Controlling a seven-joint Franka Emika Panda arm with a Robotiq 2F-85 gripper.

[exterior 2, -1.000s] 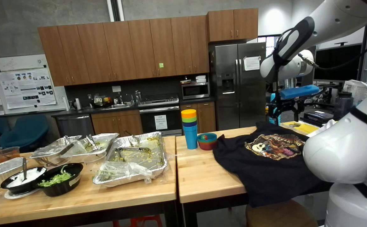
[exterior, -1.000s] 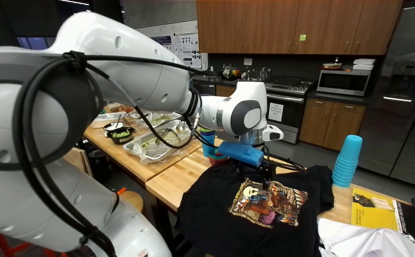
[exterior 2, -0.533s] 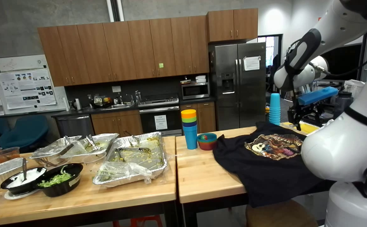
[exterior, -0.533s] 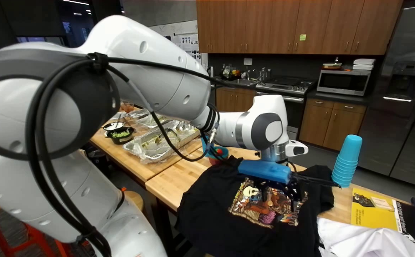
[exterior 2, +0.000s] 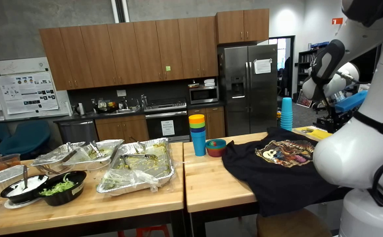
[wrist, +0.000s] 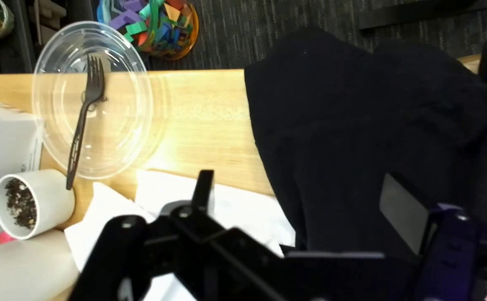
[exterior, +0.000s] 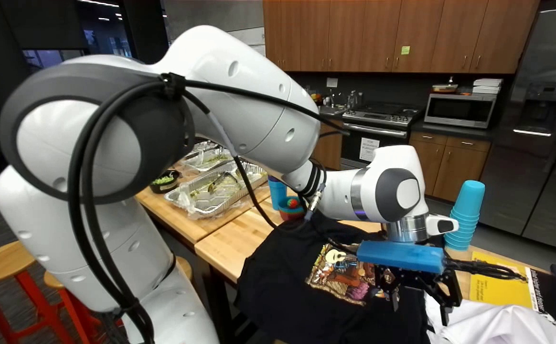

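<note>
Hanging beneath the arched arm [exterior: 259,119], fingers [wrist: 404,212] spread wide.

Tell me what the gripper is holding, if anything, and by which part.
Nothing is held: the gripper hangs open above the black T-shirt and the white cloth.

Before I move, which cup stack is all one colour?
The turquoise stack near the yellow book; the multicoloured stack beside the bowls shows orange, green, navy and blue.
</note>
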